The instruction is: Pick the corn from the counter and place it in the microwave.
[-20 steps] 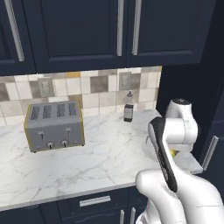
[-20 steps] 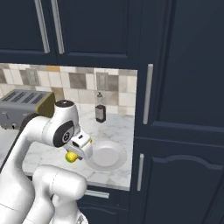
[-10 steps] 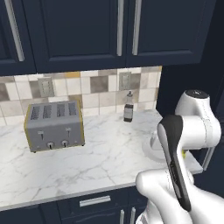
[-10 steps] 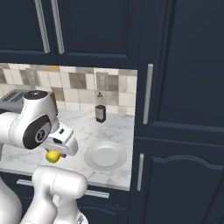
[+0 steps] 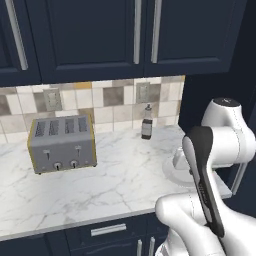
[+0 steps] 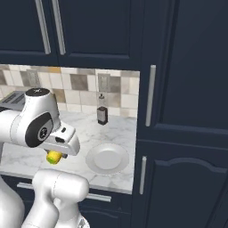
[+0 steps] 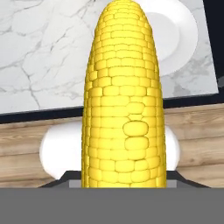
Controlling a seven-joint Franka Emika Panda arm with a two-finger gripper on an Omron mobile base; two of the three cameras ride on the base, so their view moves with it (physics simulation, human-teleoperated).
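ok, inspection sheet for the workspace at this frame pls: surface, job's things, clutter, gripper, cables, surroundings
Surface: white marble counter with grey veins, on navy drawers.
Job's things: corn is off the counter, held in the gripper; in the right base view it hangs under the hand, above the counter's front edge. No microwave seen.
Clutter: silver toaster at the left by the wall; small dark bottle at the backsplash; white plate near the counter's right end, nothing on it.
Gripper: gripper shut on the corn, left of the plate.
Cables: nothing seen.
Surroundings: navy upper cabinets with silver handles, tiled backsplash, tall navy cabinet right of the counter.
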